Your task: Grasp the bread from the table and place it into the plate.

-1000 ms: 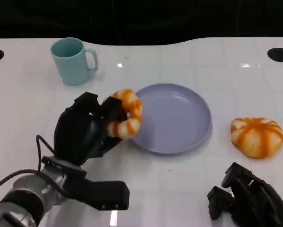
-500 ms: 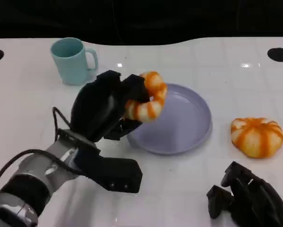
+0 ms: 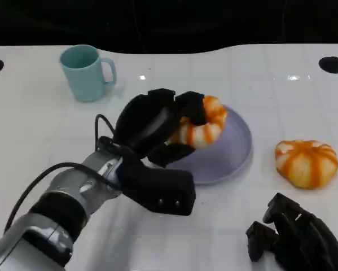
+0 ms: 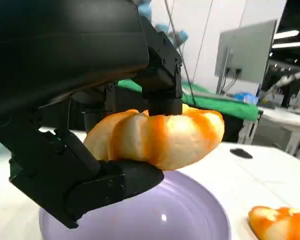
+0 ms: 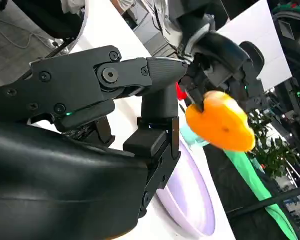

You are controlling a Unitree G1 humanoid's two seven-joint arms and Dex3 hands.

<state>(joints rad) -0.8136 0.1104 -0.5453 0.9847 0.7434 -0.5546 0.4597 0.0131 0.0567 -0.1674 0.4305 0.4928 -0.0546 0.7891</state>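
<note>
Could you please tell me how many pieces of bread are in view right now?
2. One ring-shaped bread is held by the left hand above the purple plate. The other, a round bread, lies on the white table right of the plate.

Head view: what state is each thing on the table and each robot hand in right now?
Ring-shaped bread: held in the air above the plate.
Left hand: fingers closed on that bread.
Plate: on the table, nothing lying in it.
Round bread: resting on the table.
Mug: upright.
Right hand: holds nothing.
</note>
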